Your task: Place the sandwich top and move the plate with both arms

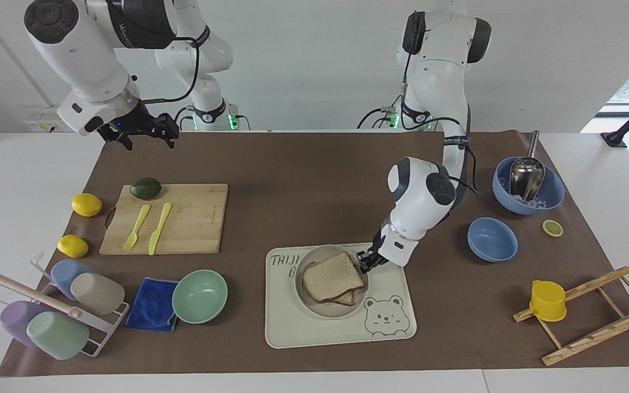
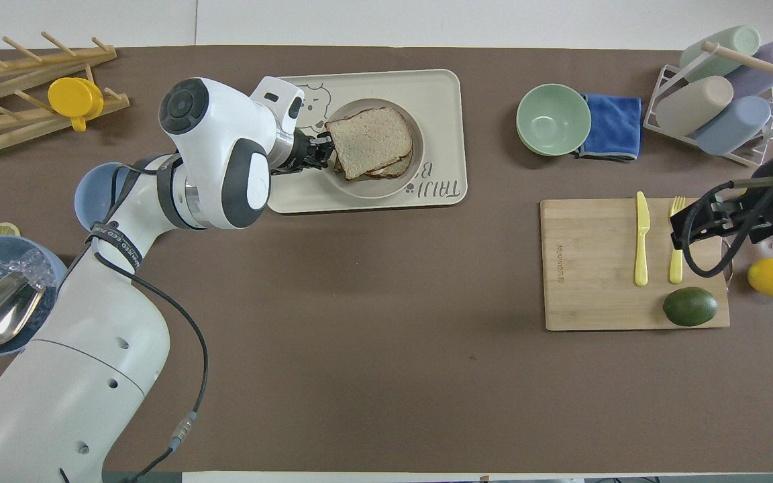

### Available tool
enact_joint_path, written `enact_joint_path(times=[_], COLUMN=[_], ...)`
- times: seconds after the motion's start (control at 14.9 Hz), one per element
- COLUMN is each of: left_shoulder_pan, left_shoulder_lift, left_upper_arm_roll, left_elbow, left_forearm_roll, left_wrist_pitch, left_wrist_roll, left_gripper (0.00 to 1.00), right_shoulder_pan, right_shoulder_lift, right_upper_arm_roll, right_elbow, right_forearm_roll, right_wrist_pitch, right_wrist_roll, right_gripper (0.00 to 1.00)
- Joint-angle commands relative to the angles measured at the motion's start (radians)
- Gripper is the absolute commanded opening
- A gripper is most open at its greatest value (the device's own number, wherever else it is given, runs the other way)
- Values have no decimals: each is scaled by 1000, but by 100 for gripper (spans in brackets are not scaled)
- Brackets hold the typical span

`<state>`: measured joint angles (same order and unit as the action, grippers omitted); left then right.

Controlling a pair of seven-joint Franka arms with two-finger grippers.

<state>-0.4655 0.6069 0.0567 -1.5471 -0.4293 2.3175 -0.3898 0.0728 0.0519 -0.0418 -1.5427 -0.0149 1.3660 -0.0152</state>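
The sandwich top (image 1: 332,274) lies on a lower slice in the round beige plate (image 1: 325,309). The plate stands on the cream bear tray (image 1: 303,333). My left gripper (image 1: 365,262) is shut on the plate's rim at the side toward the left arm's end. In the overhead view the gripper (image 2: 319,149) meets the plate (image 2: 376,192) beside the sandwich top (image 2: 368,131). My right gripper (image 1: 146,136) is open and empty, held high by the wooden cutting board (image 1: 183,218), and it waits there. In the overhead view it (image 2: 702,231) hangs over the board's edge by the fork.
A mint-green bowl (image 1: 200,296) and a blue cloth (image 1: 152,311) lie beside the tray toward the right arm's end. The board holds an avocado, a fork and a knife. Two blue bowls (image 1: 492,238) and a wooden rack (image 1: 593,311) are toward the left arm's end.
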Motion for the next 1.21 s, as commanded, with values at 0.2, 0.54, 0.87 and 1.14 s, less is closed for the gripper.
enact_joint_path(times=[0.2,0.54,0.87,1.14], left_shoulder_pan=[4,50,67,77], left_shoulder_lift=[-27,-149,-286,-387], left_upper_arm_roll=[44,98,180,183], left_elbow=[-4,-11,-8,-4], left_forearm_roll=[-9,3,173,303], left_wrist_pitch=[-82,-210,-423,-570], left_wrist_roll=[26,23,29,97], left_gripper=[100,100,100,100], right_shoulder_pan=[-19,-48,22,51], right_shoulder_lift=[-4,-4,-4,-4], right_upper_arm_roll=[14,19,-52,-75], right_elbow=[6,6,6,7], right_forearm_roll=[6,4,6,6], right_wrist_pitch=[-10,-4,-2,-2], right_wrist_roll=[-20,-22,-20,-20], right_gripper=[100,100,100,100])
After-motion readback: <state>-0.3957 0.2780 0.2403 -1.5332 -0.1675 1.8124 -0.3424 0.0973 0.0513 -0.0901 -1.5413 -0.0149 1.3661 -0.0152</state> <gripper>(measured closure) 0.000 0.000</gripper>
